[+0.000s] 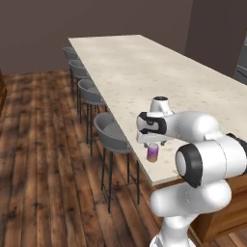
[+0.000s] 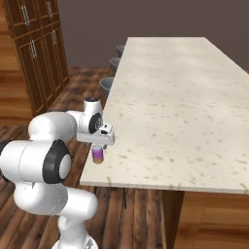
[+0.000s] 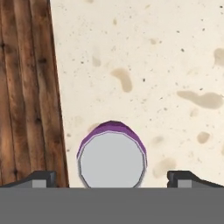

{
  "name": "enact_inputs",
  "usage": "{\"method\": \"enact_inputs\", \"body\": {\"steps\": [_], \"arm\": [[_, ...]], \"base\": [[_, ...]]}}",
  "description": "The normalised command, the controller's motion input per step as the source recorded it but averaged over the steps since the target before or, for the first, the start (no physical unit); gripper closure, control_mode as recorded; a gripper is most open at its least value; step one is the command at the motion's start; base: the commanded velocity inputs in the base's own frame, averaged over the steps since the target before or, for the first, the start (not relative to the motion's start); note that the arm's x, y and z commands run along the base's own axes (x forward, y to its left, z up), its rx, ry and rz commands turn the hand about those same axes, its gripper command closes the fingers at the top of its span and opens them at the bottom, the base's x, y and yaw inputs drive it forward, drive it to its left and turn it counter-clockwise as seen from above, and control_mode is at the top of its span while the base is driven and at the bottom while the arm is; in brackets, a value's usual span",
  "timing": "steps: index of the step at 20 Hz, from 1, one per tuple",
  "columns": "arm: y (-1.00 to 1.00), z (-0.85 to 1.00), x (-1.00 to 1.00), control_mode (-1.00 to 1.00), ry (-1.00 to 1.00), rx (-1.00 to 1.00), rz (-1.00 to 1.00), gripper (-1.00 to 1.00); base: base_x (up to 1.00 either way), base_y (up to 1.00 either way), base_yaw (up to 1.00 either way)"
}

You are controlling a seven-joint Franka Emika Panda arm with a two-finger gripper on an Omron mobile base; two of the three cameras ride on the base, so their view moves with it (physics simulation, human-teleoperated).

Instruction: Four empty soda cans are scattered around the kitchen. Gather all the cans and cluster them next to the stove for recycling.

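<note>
A: Tool [image 3: 112,178] spread wide, pointing straight down, nothing pinched. Purple can [image 3: 112,158] sits directly below, centred between the fingertips [image 3: 40,178].

B: Where on the bench [image 1: 159,77]?

A: Near corner, close to the stool-side edge. Upright, long axis vertical, in line with the tool.

B: So straight descent?

A: Looks like it. Stools [image 1: 112,134] run along the far side of that edge.

A home kitchen: a long speckled stone counter [image 1: 159,72] lined with grey bar stools [image 1: 112,132], wood-plank floor [image 1: 43,159], and tall wooden cabinets [image 2: 36,53].
</note>
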Motion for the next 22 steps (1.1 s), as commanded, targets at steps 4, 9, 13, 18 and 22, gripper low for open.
{"method": "enact_inputs", "body": {"steps": [4, 9, 13, 18, 22], "arm": [[0.00, -0.09, 0.05, -1.00, 0.03, 0.00, 0.00, -1.00], [0.00, -0.08, 0.03, -1.00, 0.03, 0.00, 0.00, -1.00], [0.00, -0.09, 0.02, -1.00, 0.02, 0.00, 0.00, -1.00], [0.00, -0.10, 0.03, -1.00, 0.02, 0.00, 0.00, -1.00], [0.00, -0.10, 0.04, -1.00, 0.03, 0.00, 0.00, -1.00]], "base": [[0.00, 0.00, 0.00], [0.00, 0.00, 0.00], [0.00, 0.00, 0.00], [0.00, 0.00, 0.00], [0.00, 0.00, 0.00]]}}
